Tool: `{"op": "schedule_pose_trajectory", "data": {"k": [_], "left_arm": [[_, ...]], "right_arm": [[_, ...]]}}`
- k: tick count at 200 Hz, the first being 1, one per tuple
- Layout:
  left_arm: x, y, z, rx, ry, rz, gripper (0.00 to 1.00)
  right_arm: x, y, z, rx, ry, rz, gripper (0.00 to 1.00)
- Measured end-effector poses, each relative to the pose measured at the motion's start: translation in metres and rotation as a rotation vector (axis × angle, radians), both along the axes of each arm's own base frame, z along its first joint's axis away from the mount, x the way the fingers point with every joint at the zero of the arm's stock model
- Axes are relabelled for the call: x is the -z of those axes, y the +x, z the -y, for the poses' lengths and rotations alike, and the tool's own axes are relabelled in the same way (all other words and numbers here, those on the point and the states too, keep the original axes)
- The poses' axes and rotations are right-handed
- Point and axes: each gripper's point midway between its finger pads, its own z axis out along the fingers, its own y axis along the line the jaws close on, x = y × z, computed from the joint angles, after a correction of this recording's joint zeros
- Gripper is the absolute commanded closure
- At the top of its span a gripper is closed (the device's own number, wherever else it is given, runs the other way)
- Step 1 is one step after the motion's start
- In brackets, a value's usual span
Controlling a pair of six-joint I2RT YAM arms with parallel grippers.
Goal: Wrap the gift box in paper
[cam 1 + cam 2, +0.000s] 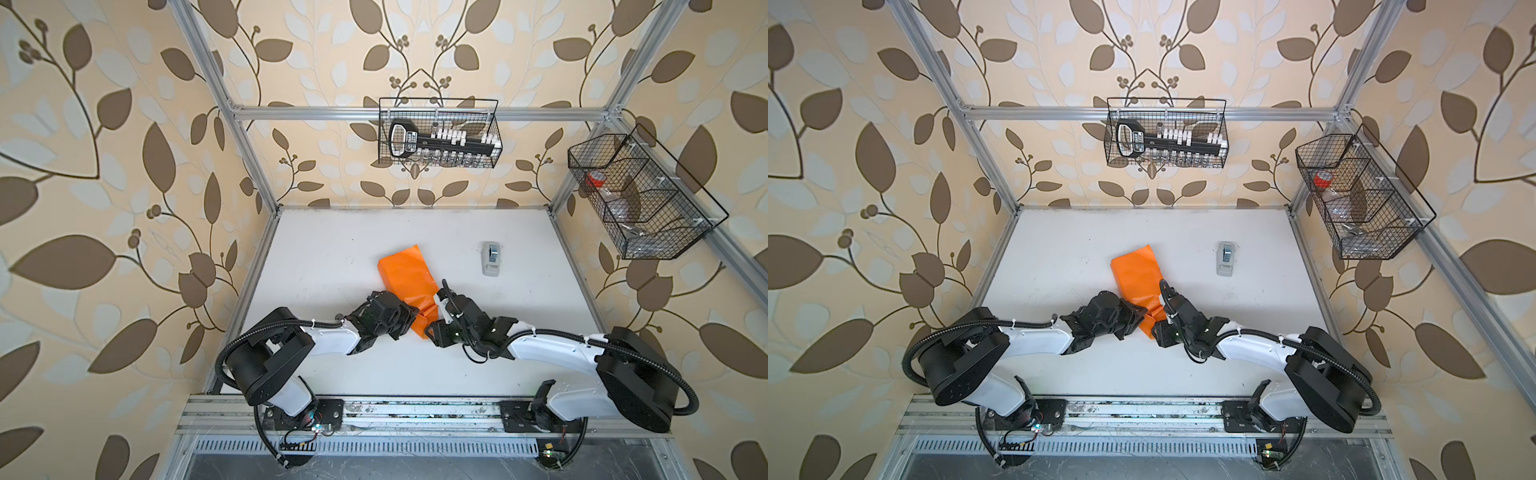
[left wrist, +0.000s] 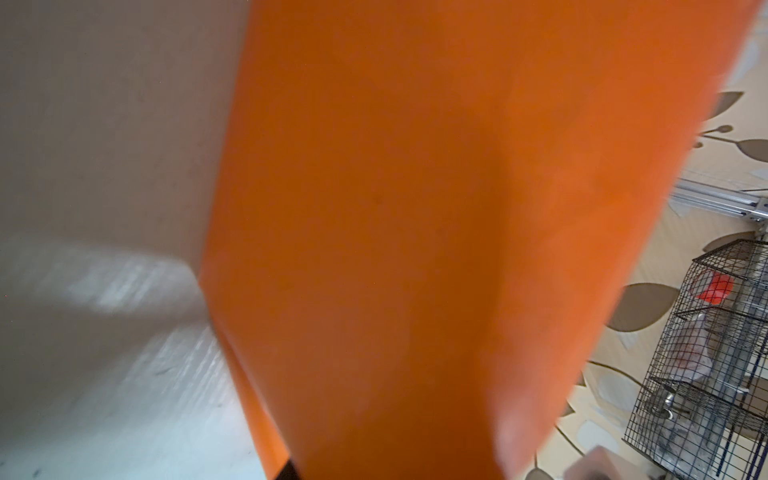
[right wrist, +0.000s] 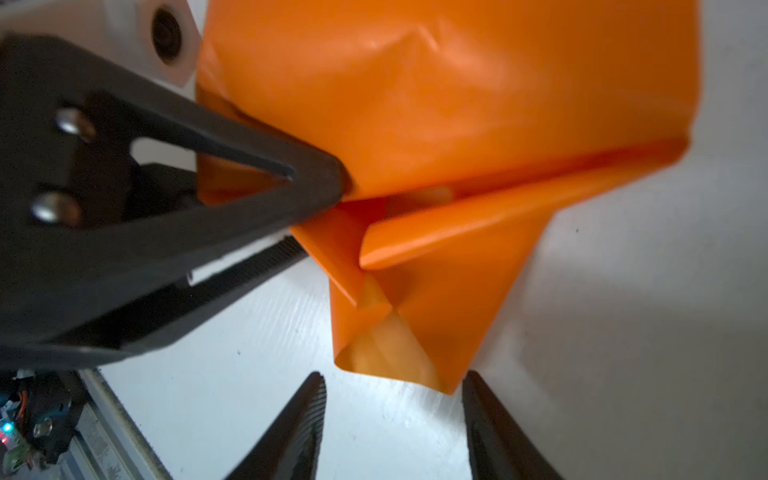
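The orange paper (image 1: 403, 274) (image 1: 1136, 270) lies mid-table as a long folded bundle; the gift box is hidden inside it. My left gripper (image 1: 411, 318) sits at the bundle's near end, and in the right wrist view one of its black fingers (image 3: 291, 174) presses into a fold of the paper (image 3: 457, 104). Paper (image 2: 415, 208) fills the left wrist view and hides the jaws. My right gripper (image 3: 394, 376) (image 1: 430, 330) is open just short of a crumpled, pointed flap, with nothing between its fingers.
A small grey-white tape dispenser (image 1: 491, 257) stands on the white table (image 1: 332, 249), to the right of the paper. A wire basket (image 1: 436, 101) hangs on the back rail and another (image 1: 665, 249) on the right frame. Both arms meet near the table's middle.
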Motion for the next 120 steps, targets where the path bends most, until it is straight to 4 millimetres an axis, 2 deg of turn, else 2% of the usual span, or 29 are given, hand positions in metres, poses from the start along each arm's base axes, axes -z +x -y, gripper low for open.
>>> {"op": "schedule_pose_trajectory", "data": {"k": [37,97,120], "left_arm": [[0.0,0.0,0.0,0.0,0.0,-0.001,0.71],[0.001,0.0,0.0,-0.001,0.001,-0.004,0.7],[0.002,-0.001,0.0,0.002,0.004,-0.003,0.62]], "right_arm": [[-0.009,0.016,-0.007,0.008,-0.03,0.046,0.53],[0.01,0.027,-0.009,0.021,-0.105,0.033,0.66],[0.016,0.029,-0.008,0.027,-0.125,0.031,0.71]]}}
